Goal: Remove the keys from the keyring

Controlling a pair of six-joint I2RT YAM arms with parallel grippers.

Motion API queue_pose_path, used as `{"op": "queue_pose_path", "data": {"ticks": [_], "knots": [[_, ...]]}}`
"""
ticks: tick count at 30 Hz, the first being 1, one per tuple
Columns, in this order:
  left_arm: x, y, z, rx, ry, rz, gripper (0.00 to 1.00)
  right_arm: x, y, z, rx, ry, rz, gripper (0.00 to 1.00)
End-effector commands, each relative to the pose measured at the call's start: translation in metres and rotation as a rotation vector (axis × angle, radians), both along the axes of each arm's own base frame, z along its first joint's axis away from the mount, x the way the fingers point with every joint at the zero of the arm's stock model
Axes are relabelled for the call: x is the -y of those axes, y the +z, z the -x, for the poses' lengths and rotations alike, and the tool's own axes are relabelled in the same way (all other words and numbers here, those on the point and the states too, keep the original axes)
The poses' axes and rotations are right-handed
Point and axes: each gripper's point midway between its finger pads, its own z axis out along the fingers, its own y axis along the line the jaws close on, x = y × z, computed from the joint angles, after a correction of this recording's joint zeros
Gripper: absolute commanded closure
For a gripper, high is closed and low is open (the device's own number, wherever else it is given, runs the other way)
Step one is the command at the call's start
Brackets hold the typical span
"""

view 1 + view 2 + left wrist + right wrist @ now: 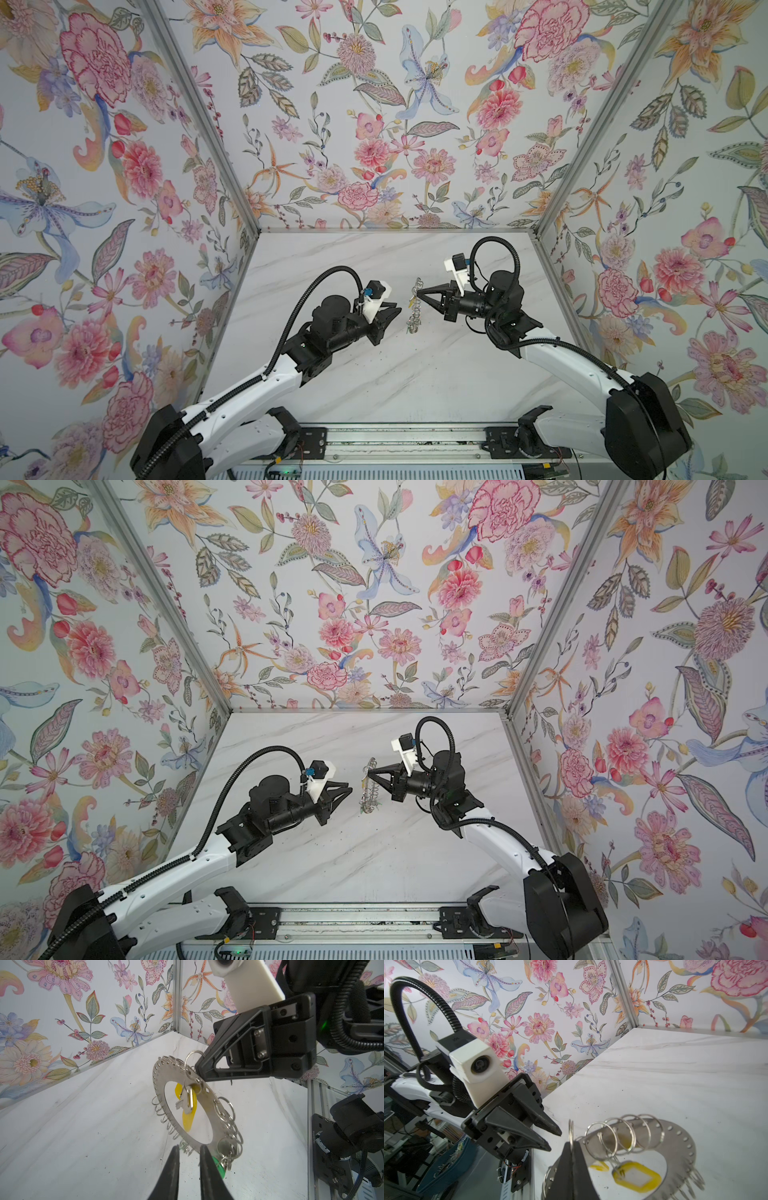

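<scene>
While the right gripper (199, 1070) is clamping its jaws together on the rim of the keyring (209, 1105), we are finding the disc held up on edge above the marble table (353, 374), presumably so that the keys are hanging free and reachable from the other side. In both top views the keyring (414, 305) is sitting between the two grippers, with its lower edge well clear of the table.

A silver key (184, 1101) with a yellow tag (188, 1111) is dangling across the centre hole; the right wrist view shows the yellow tag (636, 1177) hanging below the wire loops (623, 1134). A green tag (217, 1165) is hanging at the lower rim.

The left gripper (188, 1153) is standing just beside that lower rim, jaws slightly apart and holding nothing. We are judging that it is lining up to take a key, most likely the green-tagged one. No key looks removed yet.
</scene>
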Motion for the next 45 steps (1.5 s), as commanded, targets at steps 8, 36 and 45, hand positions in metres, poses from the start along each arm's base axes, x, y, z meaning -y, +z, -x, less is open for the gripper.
{"op": "queue_pose_path", "data": {"ticks": [8, 36, 45], "knots": [[-0.005, 0.023, 0.002, 0.032, 0.0, 0.082, 0.67, -0.006, 0.052, 0.019, 0.048, 0.171, -0.133, 1.0], [0.006, 0.026, 0.002, 0.057, -0.052, 0.102, 0.55, -0.016, 0.047, 0.021, -0.027, 0.284, -0.132, 1.0], [0.009, 0.028, 0.0, 0.066, -0.056, 0.126, 0.59, -0.025, 0.048, 0.024, -0.028, 0.303, -0.126, 1.0]]}}
